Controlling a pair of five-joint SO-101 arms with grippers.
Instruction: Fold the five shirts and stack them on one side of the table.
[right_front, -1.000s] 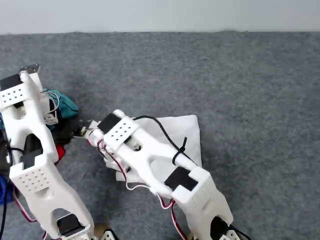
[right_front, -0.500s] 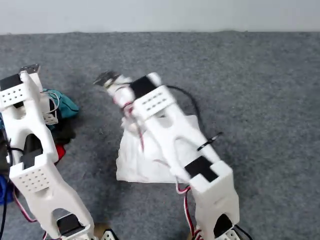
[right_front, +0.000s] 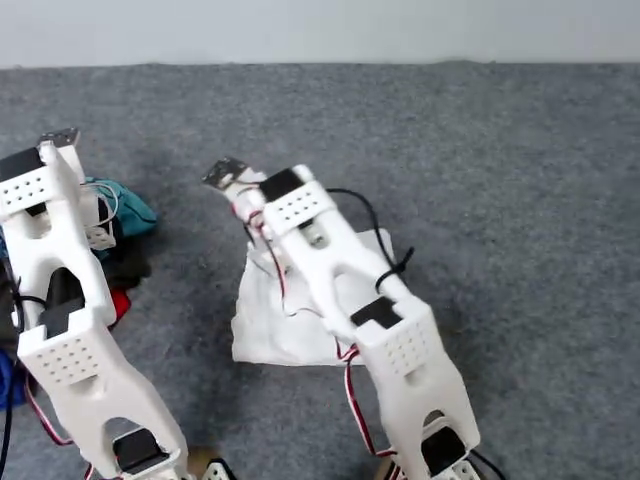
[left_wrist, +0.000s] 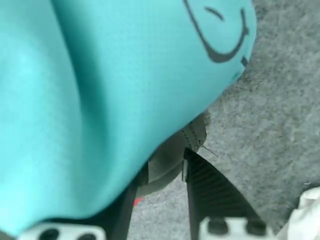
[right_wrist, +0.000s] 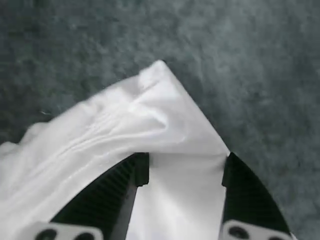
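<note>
White shirt (right_front: 265, 335) flat on desk (right_front: 500, 200), long axis hidden under arm; its corner points ahead of right gripper (right_wrist: 182, 165), jaws spread. Left gripper (right_front: 58, 138) over teal shirt (left_wrist: 100, 90); grip state can't tell.

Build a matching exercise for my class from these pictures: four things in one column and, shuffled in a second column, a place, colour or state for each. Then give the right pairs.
Column one
1. white shirt
2. teal shirt
3. right gripper
4. table

Column two
a. grey all over
b. open, over a white cloth corner
c. bunched in the pile beside the left arm
d. lying under the right arm

Pairs: 1-d, 2-c, 3-b, 4-a
</note>
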